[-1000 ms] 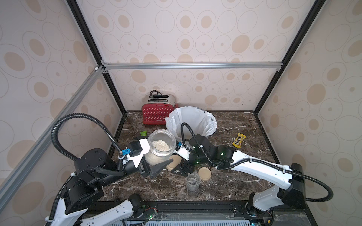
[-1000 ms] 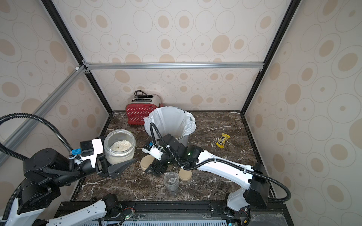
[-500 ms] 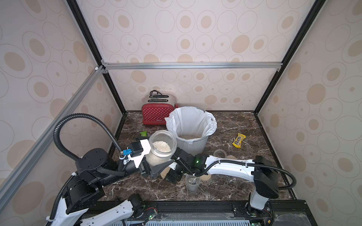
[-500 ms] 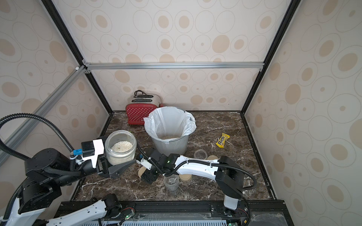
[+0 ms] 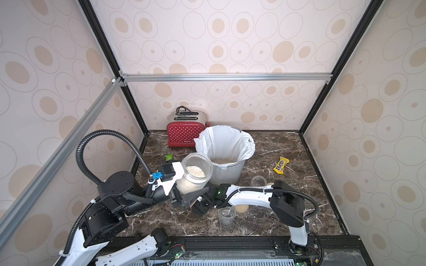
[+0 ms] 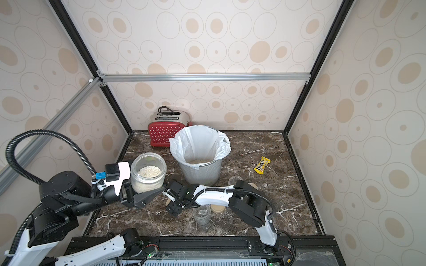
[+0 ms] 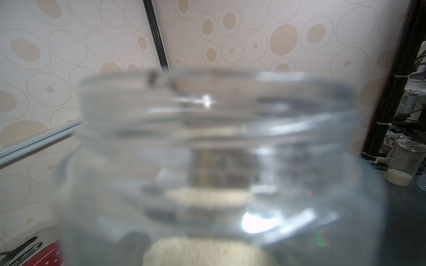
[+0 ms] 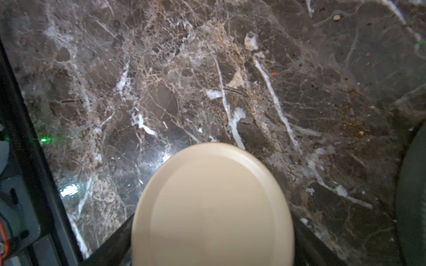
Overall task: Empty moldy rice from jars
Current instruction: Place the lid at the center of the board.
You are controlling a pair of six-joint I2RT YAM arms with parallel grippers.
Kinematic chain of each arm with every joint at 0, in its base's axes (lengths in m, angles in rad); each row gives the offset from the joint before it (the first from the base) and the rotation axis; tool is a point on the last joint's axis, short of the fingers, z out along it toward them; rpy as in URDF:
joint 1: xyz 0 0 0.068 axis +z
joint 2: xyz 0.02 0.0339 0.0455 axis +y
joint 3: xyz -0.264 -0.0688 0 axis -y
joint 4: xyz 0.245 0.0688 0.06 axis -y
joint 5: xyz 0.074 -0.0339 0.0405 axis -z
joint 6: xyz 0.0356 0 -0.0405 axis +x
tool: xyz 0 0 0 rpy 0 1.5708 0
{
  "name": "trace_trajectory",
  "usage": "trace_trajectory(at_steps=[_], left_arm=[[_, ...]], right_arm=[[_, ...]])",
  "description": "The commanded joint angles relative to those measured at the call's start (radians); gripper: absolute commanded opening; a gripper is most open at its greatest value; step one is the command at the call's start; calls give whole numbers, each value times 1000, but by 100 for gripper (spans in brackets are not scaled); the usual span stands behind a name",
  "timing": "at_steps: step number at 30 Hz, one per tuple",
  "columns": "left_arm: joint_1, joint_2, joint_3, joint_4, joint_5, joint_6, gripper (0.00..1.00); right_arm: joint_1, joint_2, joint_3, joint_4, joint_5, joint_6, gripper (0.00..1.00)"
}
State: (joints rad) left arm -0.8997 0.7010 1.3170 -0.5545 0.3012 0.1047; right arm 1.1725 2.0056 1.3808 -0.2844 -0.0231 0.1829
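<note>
At the left, the left gripper (image 5: 193,190) is clamped on a squat clear glass jar (image 6: 148,176). It grips low on the body, with one black wedge-shaped finger (image 5: 196,195) along the jar's near side. The jar is upright, lidless and held clear of the dark, white-veined marble table (image 5: 288,207). Fine off-white rice (image 5: 195,171) fills its lower part, level with the fingers and between them. In the left wrist view the jar's thick round mouth is a blur.

Just right of it and lower, the right gripper (image 5: 202,206) hangs close over the table. Its jaws are set wide across a flat, round, smooth beige lid (image 8: 212,207) and grip it by the rim.

Right again, an empty glass jar (image 5: 226,215) stands near the front edge with a second lid (image 5: 241,208) beside it. Farther back, the grey mesh bin (image 5: 228,175) with its crinkled white liner holds a pale layer of grains (image 5: 222,161). Another empty jar (image 5: 258,181) stands at the bin's right.
</note>
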Motion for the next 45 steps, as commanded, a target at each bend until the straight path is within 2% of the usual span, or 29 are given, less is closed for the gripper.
trace_trajectory(at_steps=[1,13,21,29,45], left_arm=[[-4,3,32,108,23,-2,34],[-5,0,10,136,27,-17,34],[-4,-12,-9,148,20,-23,35],[-5,-10,-13,151,19,-23,36],[-4,3,-10,152,20,-24,35]], right_arm=[[4,27,32,-15,61,29,66],[-6,72,13,10,52,72,69],[-11,73,11,12,47,88,84],[-14,69,8,4,51,89,91],[-17,34,7,-7,38,83,94]])
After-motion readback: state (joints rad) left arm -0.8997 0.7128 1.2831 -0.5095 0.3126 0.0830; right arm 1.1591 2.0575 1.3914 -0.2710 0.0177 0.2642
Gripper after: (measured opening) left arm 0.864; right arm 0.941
